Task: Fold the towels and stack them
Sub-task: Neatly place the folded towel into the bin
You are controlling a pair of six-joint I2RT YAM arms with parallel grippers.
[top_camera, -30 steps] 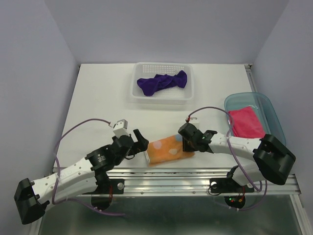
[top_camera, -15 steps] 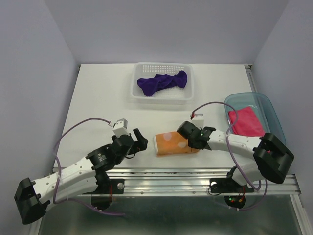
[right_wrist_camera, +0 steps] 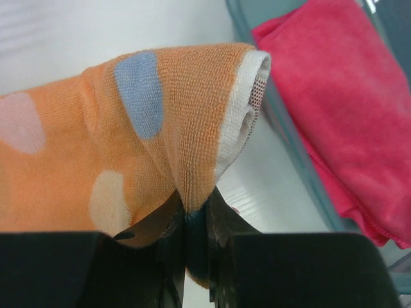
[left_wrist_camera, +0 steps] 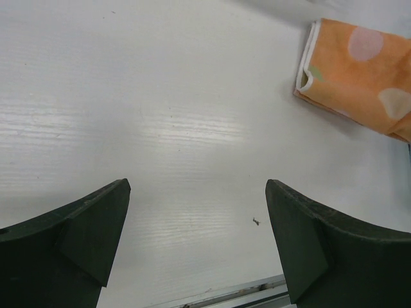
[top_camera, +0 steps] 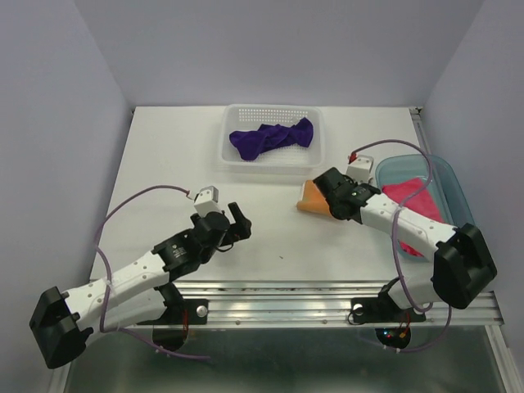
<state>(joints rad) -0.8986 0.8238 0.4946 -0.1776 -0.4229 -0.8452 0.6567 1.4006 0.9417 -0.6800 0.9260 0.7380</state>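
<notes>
Left gripper (top_camera: 237,223) sits nearest the bases, high over the table (top_camera: 164,164), jaws spread to full width and nothing between them. My left wrist view confirms it: both fingers stand wide apart over bare white surface, and the orange towel (left_wrist_camera: 359,77) lies well ahead and to the right of them.

Count of grippers: two. Count of towels: three. Count of containers: two, one tray and one basket.

Right gripper (top_camera: 323,198) is farther out, right of centre. Its jaws are closed down to a narrow gap and pinch a fold of the orange towel (top_camera: 309,199). On my right wrist view the cloth bunches upward out of the gripper (right_wrist_camera: 192,221), showing one blue dot, two pale dots and a white hem. That towel (right_wrist_camera: 96,147) is folded. It sits just left of the tray (top_camera: 446,176) and near the basket's front right corner. I cannot tell whether its free end touches the table.

Tray: teal, at the right edge. It holds one pink towel (top_camera: 409,201), folded flat.

Basket (top_camera: 270,113): white, perforated, at the far centre. It holds one purple towel (top_camera: 270,137), bunched and unfolded.
</notes>
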